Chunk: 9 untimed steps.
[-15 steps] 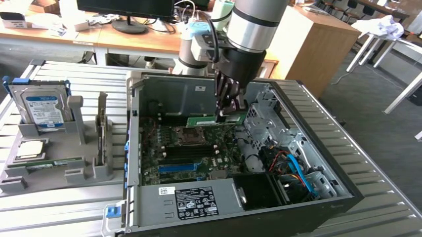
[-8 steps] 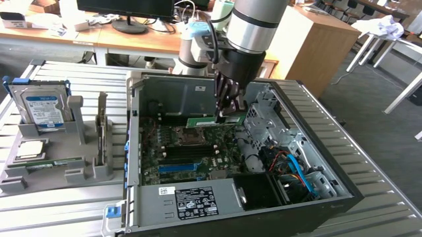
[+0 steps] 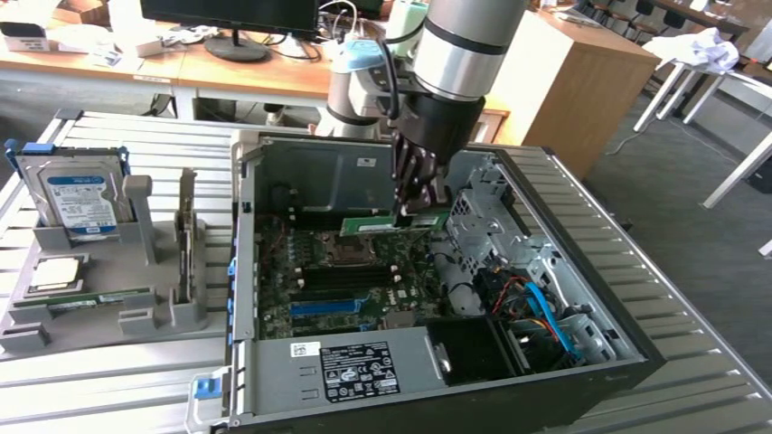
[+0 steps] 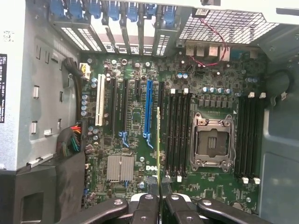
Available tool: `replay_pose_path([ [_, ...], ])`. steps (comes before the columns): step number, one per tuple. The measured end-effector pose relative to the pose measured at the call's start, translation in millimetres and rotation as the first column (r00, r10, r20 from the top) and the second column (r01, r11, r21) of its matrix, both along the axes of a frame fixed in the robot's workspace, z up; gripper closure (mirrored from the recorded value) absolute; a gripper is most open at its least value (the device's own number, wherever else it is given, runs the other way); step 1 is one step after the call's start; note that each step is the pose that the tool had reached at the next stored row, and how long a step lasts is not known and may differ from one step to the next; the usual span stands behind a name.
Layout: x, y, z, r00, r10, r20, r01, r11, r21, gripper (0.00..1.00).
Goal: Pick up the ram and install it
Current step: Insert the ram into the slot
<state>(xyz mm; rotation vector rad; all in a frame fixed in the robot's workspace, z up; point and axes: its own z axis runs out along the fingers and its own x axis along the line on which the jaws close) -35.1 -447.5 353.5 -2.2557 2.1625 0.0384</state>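
**Ram gripped, hanging over the board, not seated**

A slatted metal table carries a big open case lying on its side with the side panel off. My read: it is laid that way so the board faces up and the arm can reach straight down. The arm enters from above, wrist over the case.

A grey holder sits on the table at the exterior view's left, just beside the case. It holds the drive upright, the processor flat below it, and a second stick lying in a groove. It looks like a fixture that keeps parts at known spots for picking.

The gripper is narrow, fingers clamped on the ram. The ram is level, long side along the board, and pinched by its upper edge nearer its end on the exterior view's right. That leaves the contact edge free and pointing down. It hangs over the board near the socket, apart from it. As far as I can judge it is not in any slot.

In the wrist view the ram shows edge-on as a thin pale-green line. It runs parallel to the black slots, just beside them, between them and the blue slot. The parallel hold reads as lining it up with a slot. The black slots look empty, with white latches at their ends. The socket looks empty too.
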Motion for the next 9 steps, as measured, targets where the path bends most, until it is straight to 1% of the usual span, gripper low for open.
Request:
replay_pose_path([
  [9,0.0,0.0,-3.0,1.0000,0.000,-0.0001,0.000,1.0000,0.0000,0.87],
])
